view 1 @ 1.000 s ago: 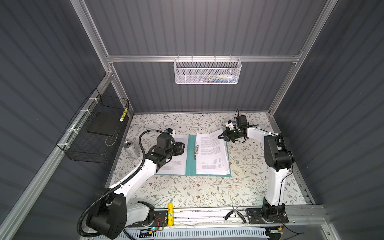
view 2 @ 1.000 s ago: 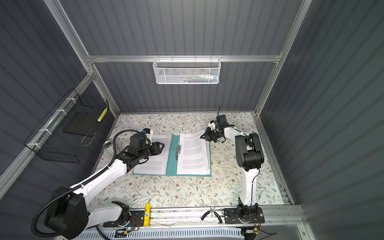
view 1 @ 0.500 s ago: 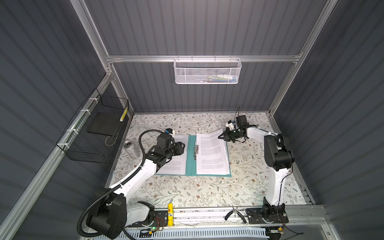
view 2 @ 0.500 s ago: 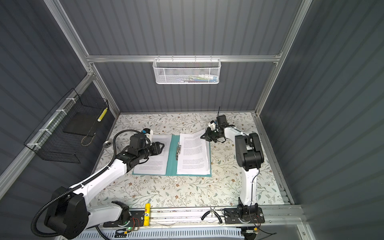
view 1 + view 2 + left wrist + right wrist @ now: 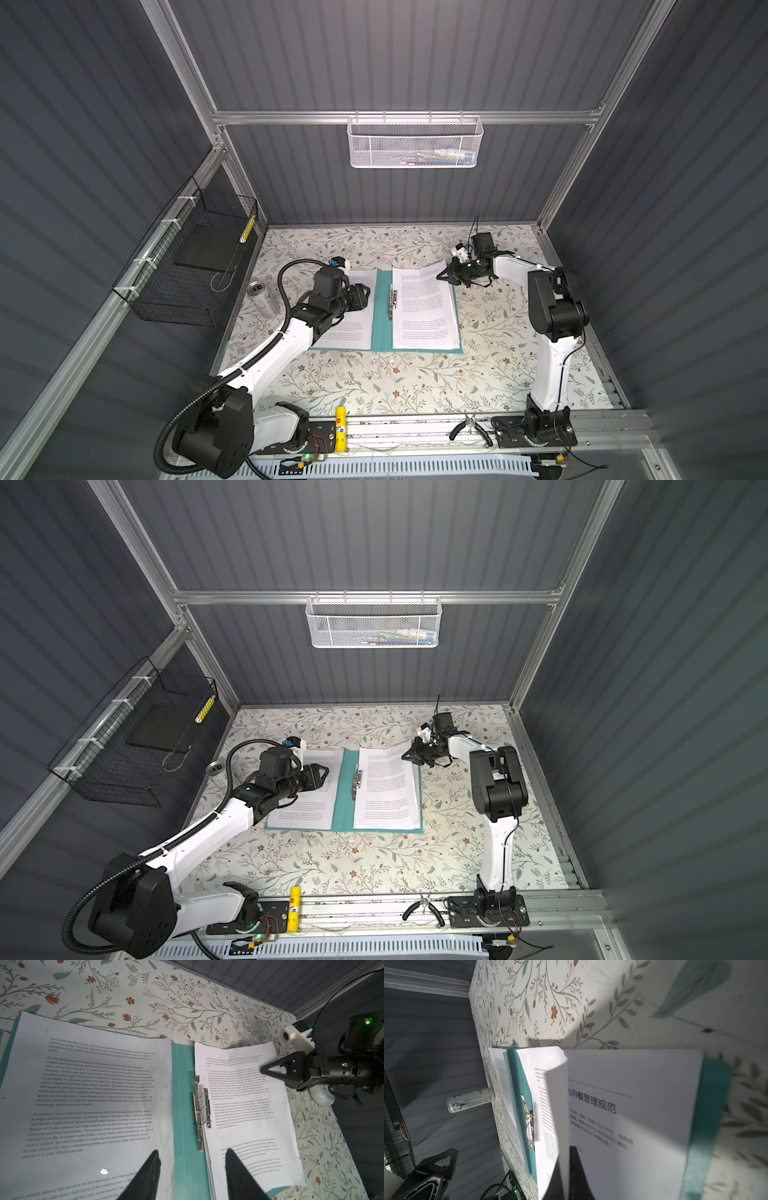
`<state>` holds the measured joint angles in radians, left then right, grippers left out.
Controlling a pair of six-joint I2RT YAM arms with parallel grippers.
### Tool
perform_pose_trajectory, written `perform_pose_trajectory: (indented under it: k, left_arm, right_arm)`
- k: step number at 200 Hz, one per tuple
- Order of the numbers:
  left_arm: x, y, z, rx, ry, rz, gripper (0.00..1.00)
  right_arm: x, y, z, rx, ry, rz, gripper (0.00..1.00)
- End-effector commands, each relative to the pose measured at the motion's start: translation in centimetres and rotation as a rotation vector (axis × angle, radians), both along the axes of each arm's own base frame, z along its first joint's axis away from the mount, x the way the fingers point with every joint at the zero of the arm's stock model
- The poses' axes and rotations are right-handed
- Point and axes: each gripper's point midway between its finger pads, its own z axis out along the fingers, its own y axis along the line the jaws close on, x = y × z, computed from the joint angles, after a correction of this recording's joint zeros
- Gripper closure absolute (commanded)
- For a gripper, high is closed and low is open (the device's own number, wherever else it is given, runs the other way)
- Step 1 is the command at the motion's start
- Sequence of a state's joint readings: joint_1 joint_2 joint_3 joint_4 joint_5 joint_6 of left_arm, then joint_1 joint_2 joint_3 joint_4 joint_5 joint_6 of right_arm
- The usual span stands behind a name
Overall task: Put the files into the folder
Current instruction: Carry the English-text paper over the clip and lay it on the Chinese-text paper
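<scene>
On the open folder, nothing visibly changes over the last second. The right gripper stays pinched on the far corner of the top sheet. The files lie on the right flap. The left gripper hovers half-spread over the left sheet. Judgement: paused, filing unfinished.

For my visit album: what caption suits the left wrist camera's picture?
Open teal folder with printed sheets on both halves; right fingers pinch one sheet's corner, left fingers open.
</scene>
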<state>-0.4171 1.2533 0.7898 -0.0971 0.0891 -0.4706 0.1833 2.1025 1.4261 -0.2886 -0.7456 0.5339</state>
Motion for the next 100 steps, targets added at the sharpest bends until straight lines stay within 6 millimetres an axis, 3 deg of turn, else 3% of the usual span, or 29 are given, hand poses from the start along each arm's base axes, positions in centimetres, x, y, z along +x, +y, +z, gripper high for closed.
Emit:
perform_pose_trajectory:
  k: [1, 18, 66, 100]
  left_arm:
    - [-0.1, 0.2, -0.8, 0.012, 0.012, -0.002, 0.48]
    - [-0.1, 0.2, -0.9, 0.011, 0.012, 0.001, 0.48]
    - [0.0, 0.3, -0.9, 0.015, 0.010, 0.004, 0.47]
    - [0.3, 0.1, -1.0, 0.011, 0.012, 0.000, 0.46]
  right_arm:
    - [-0.4, -0.2, 0.4, -0.022, -0.007, 0.001, 1.00]
    - [-0.3, -0.4, 0.6, -0.034, -0.005, -0.003, 0.98]
    - [-0.7, -1.6, 1.1, -0.108, 0.002, -0.049, 0.78]
    - [-0.9, -2.5, 1.6, -0.161, 0.006, -0.067, 0.54]
